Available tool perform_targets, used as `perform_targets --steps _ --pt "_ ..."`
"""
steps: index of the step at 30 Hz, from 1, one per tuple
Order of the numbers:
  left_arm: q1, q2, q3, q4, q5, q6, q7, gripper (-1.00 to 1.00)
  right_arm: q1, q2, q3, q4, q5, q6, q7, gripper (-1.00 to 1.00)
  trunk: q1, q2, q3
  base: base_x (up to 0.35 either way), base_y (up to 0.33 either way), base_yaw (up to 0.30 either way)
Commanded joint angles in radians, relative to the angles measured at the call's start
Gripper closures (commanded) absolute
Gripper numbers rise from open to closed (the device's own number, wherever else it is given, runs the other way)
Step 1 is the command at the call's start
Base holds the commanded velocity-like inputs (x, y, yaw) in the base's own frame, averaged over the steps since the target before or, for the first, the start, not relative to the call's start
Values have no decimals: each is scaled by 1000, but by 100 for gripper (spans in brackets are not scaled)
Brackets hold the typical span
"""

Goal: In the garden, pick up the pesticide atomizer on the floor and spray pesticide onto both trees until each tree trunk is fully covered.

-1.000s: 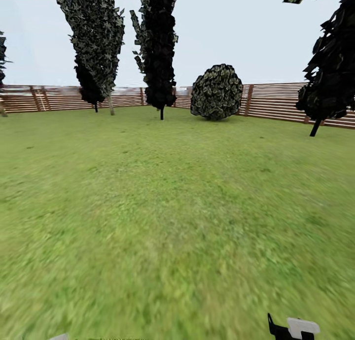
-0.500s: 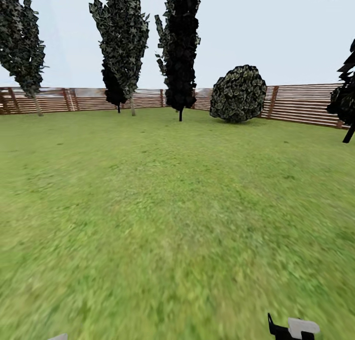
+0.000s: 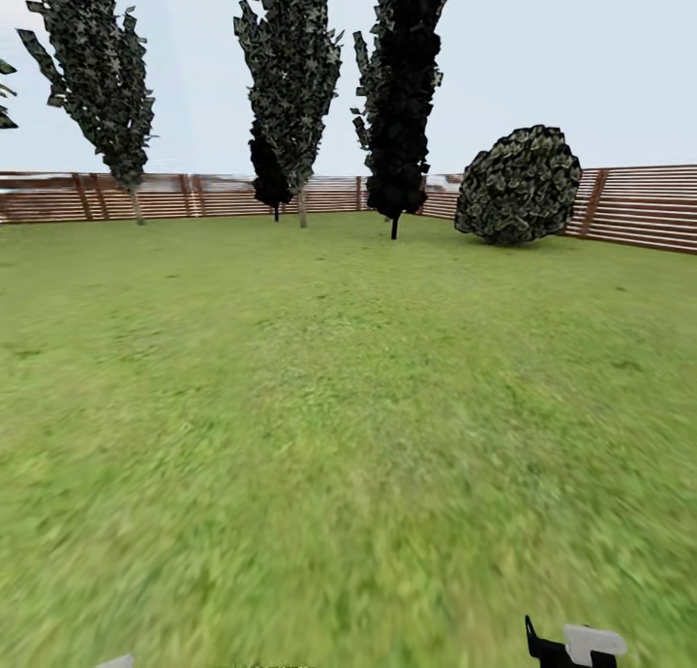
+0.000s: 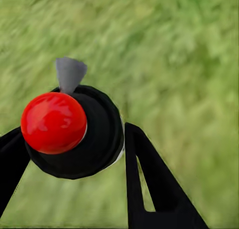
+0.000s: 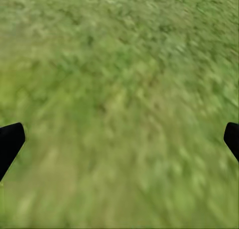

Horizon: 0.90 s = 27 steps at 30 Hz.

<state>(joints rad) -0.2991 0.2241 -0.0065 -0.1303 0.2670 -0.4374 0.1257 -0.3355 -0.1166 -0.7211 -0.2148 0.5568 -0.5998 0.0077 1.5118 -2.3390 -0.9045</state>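
The garden is a wide lawn (image 3: 348, 407) closed by a brown fence (image 3: 639, 208) of flat wooden slats along its far edge. In front of that far fence stand thin dark trees (image 3: 402, 87), tall and narrow like columns, and toward the far right corner there is one round bush (image 3: 520, 186). These are not the trees for spraying. The thick pale trunks of the task are not among them, so I judge that the robot is on its way and looking for them, with the arms kept low and near the body for travel.

The left tool (image 4: 74, 139) is pinching the atomizer (image 4: 74, 132), so the task's thing is already off the floor and carried above the grass. Its black round body sits between the two dark fingers (image 4: 149, 189), with a red ball-shaped cap (image 4: 54, 122) toward the camera and a small grey nozzle (image 4: 69, 72) pointing away from it. I think the hold on the body leaves the nozzle free for spraying later.

The right tool (image 5: 119, 139) is spread wide, with a dark fingertip at each side of its wrist view and only grass between them. It carries nothing. A small part of the right arm (image 3: 576, 646) shows at the near edge of the head view.
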Motion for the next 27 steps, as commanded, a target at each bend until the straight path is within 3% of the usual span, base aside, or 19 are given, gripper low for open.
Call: perform_targets --steps 1,12,27 --pt "0 -1 0 0 0 -1 0 100 0 0 0 0 0 0 0 -100 0 0 0 0 0 279" --pt "0 0 0 0 0 1 0 100 0 0 0 0 0 0 0 -100 0 0 0 5 13 279" --pt "0 0 2 0 0 3 0 100 0 0 0 0 0 0 0 -100 0 0 0 118 285 279"
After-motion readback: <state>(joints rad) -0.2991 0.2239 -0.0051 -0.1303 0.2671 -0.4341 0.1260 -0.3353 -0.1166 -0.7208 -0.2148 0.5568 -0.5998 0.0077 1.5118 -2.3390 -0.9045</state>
